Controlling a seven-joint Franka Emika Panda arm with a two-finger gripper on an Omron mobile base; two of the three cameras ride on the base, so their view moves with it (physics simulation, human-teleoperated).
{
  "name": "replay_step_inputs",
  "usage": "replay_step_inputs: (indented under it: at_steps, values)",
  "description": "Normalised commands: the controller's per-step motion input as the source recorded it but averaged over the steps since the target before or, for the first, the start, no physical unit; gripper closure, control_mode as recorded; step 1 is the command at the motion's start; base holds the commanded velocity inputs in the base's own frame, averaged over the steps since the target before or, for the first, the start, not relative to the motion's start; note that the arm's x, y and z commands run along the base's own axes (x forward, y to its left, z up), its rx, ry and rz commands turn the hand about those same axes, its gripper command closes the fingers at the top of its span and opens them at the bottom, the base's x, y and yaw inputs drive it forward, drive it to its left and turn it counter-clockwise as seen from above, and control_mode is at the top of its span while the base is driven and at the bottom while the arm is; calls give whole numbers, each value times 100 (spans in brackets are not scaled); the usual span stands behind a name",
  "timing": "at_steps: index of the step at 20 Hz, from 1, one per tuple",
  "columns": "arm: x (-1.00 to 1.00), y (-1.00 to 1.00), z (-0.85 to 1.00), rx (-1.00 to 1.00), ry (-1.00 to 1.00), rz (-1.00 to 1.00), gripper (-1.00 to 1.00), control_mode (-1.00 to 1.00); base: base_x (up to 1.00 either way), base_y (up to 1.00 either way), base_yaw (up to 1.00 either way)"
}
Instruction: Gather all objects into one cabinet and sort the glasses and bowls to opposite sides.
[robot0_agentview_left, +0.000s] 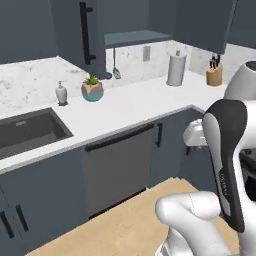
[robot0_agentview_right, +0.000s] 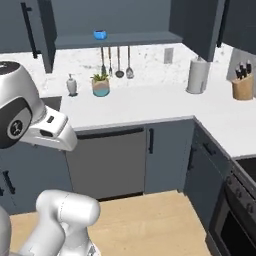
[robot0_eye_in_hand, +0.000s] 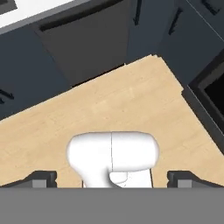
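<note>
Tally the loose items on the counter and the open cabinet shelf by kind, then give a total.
Blue bowl on shelf: 1
Soap dispenser: 1
Potted plant: 1
Paper towel roll: 1
Knife block: 1
Total: 5

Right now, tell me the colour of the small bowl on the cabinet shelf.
Bright blue; the small bowl shows best in the right base view.
</note>
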Motion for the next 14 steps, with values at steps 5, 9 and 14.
replay_step_inputs:
  at_steps: [5,9,14]
  values:
    - [0,0,0,0,0,0,-100,100,39,-74,57]
    - [0,0,0,0,0,0,-100,100,54,-86,31]
    - [0,0,0,0,0,0,-100,100,59,-54,37]
